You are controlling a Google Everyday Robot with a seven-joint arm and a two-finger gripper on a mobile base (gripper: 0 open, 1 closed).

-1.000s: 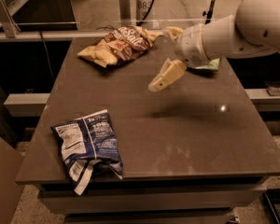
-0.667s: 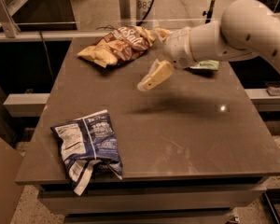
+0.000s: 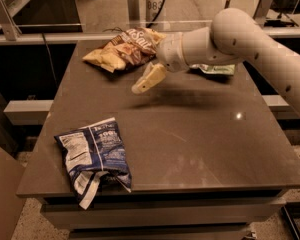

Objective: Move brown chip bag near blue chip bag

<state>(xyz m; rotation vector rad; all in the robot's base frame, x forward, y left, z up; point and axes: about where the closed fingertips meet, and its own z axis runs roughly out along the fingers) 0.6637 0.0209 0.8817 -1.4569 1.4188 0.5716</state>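
The brown chip bag lies at the far left of the table, brown front with white lettering up, tan-yellow end toward the left. The blue chip bag lies wrinkled near the front left corner, its white nutrition panel showing. My gripper hangs above the table just right of and in front of the brown bag, close to its right edge, holding nothing that I can see. The white arm reaches in from the right.
A small green-and-white bag lies at the far right of the table, partly behind my arm. The grey table has a rail and a glass panel behind it. A drop lies past the left and front edges.
My gripper has moved left across the table toward the brown chip bag. Both bags have stayed in place.
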